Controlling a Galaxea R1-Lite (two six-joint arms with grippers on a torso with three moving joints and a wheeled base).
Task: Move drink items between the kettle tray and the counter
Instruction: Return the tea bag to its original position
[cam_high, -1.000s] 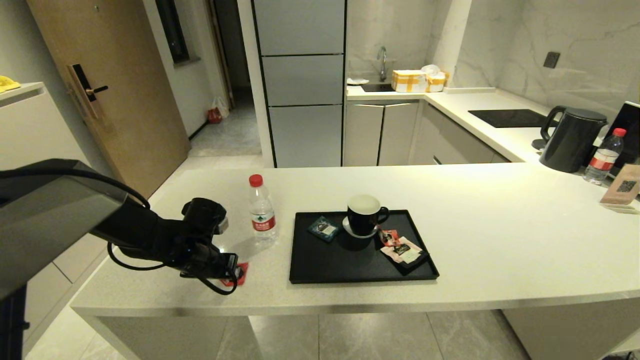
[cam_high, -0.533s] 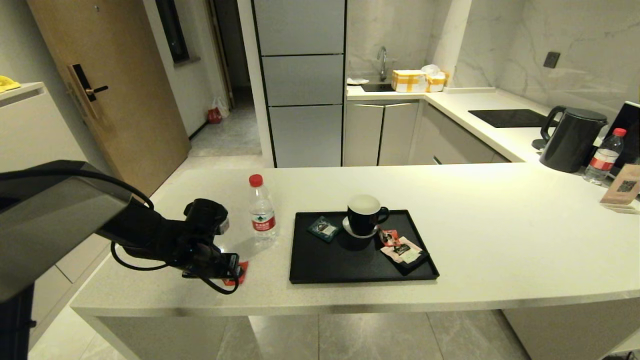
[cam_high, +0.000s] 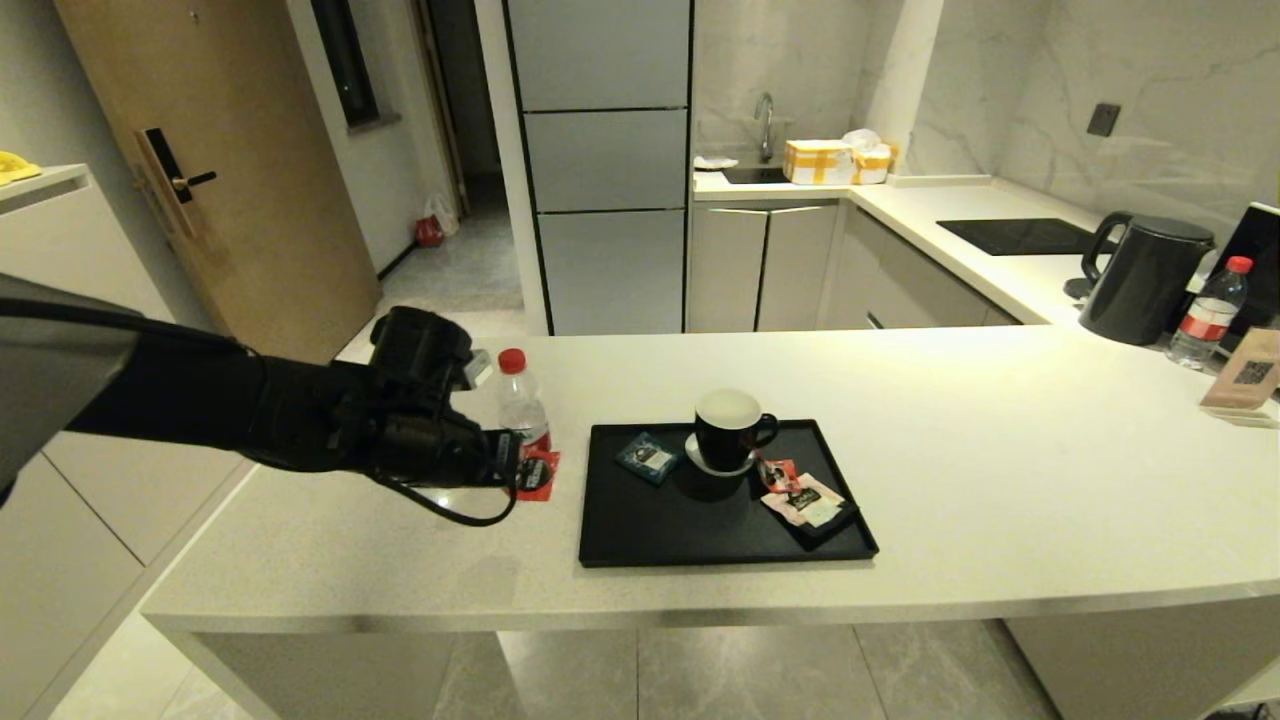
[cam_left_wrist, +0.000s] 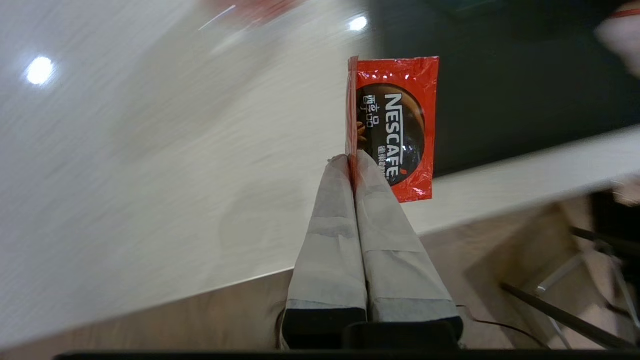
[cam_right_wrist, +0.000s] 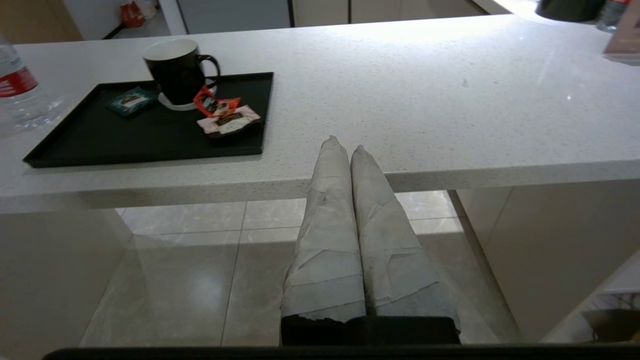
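My left gripper (cam_high: 515, 465) is shut on one edge of the small red sachet (cam_high: 538, 472), which hangs in the air just left of the kettle tray (cam_high: 690, 525). In the left wrist view the sachet (cam_left_wrist: 395, 125) sticks out past the closed gripper (cam_left_wrist: 354, 159), above the counter's front edge. The water bottle (cam_high: 520, 405) with the red cap stands on the counter (cam_high: 1000, 480) right behind the gripper. My right gripper (cam_right_wrist: 345, 145) is shut and empty, parked short of the counter's front edge, out of the head view.
On the tray stand a black mug (cam_high: 728, 430), a teal sachet (cam_high: 646, 457) and pink and red sachets (cam_high: 805, 500). A black kettle (cam_high: 1145, 277), a second bottle (cam_high: 1208, 312) and a hob panel (cam_high: 1020, 235) are at the far right.
My left arm has lifted off the counter's front left and swung up and right toward the tray, carrying the red sachet. The bottle and the tray's contents have not moved.
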